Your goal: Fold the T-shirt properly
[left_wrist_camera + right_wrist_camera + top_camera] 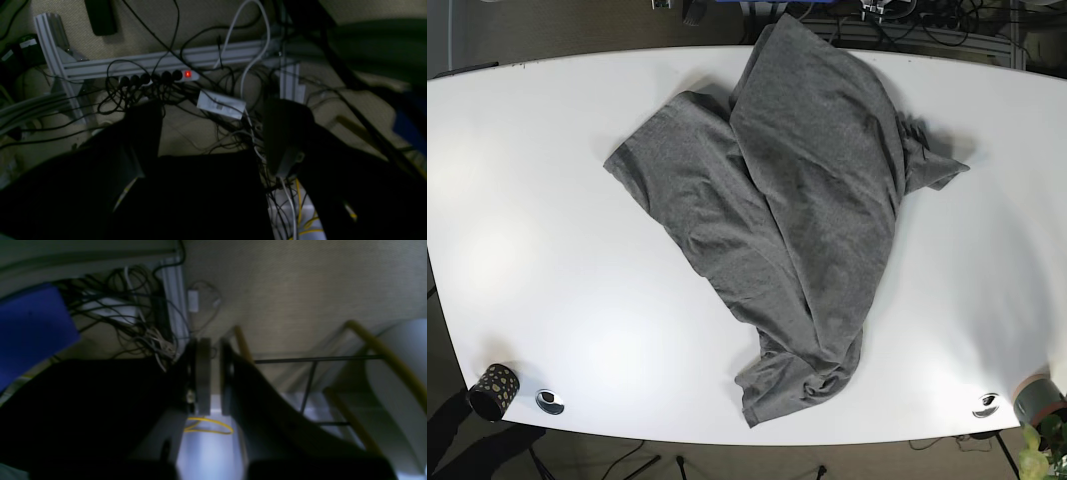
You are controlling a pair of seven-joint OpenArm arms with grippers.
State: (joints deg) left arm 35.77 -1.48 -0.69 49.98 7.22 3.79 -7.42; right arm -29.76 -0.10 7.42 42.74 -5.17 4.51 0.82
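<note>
We see the crumpled grey cotton T-shirt (797,200) mid-table, soft, light; best pinched at hem corners; left gripper (213,133) spread, empty; right gripper (215,373) seemingly nearly closed, empty.

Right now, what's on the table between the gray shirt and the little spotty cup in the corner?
Mostly bare white table. Between the T-shirt and the spotty cup only a small round metal disc sits beside the cup, seen in the base view.
</note>
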